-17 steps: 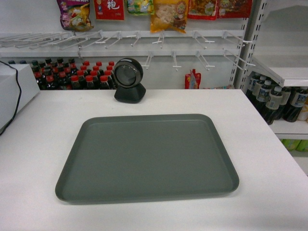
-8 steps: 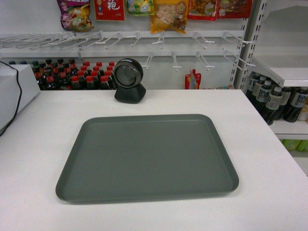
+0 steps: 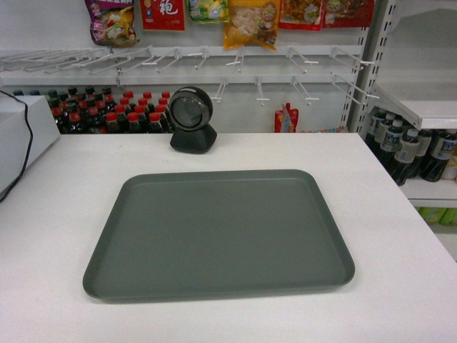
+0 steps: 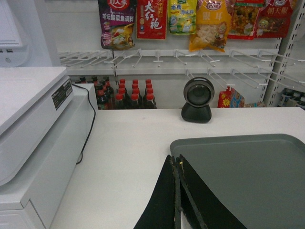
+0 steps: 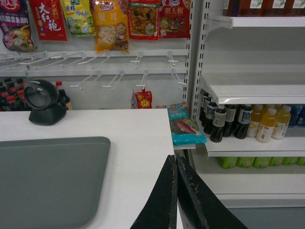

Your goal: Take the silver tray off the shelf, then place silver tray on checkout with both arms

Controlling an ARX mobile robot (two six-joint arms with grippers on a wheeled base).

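With the grey-green tray point(image 3: 218, 232) lying flat on the checkout table point(image 3: 400, 243), we judge placement complete; next comes only retreat. Our left gripper point(image 4: 177, 191) and right gripper point(image 5: 177, 191) show jaws pressed together, grasping nothing, clear of it.

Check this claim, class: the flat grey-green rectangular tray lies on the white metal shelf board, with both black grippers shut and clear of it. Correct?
No. The head view shows the grey-green tray lying flat on the white counter table, not a shelf board. The rest holds.
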